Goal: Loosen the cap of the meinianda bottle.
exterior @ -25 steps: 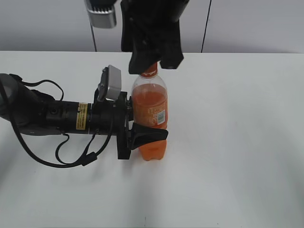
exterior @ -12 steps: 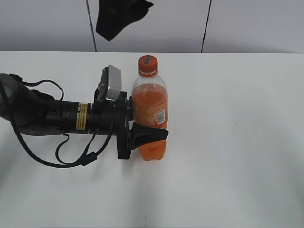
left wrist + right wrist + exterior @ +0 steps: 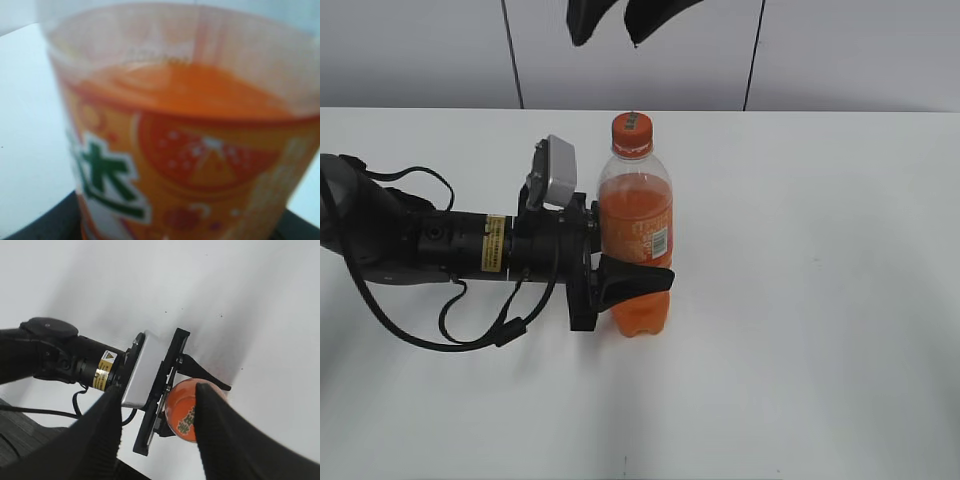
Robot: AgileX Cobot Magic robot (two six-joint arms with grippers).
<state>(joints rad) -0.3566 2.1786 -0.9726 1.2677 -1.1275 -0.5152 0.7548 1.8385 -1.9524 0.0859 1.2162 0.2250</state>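
1. Exterior view puts the meinianda bottle [image 3: 634,245] upright just left of centre frame, its long axis vertical, with the cap [image 3: 631,132] on top and the left gripper holding it.
2. You can see the left gripper [image 3: 620,285] reaching in horizontally from the left of the frame. Its dark fingers [image 3: 636,279] are clamped across the lower body of the bottle, near the ribbed waist, pinning it to the table [image 3: 820,300].
3. Left wrist view only confirms this hold: the label [image 3: 190,170] fills the frame at close range, with dark finger edges at the bottom corners.
4. Look at the top edge of the exterior view: the right gripper [image 3: 625,15] hangs there, above and slightly left of the cap, well apart from it.
5. Right wrist view shows its two fingers [image 3: 100,440] spread apart and holding nothing. The orange cap top [image 3: 187,410] shows in the gap between them, close against the right-hand finger.
6. So the cap lies straight below the spread jaws, along the bottle's own axis. My judgement is that you need a vertical descent with a small sideways correction to centre the cap before closing and twisting.
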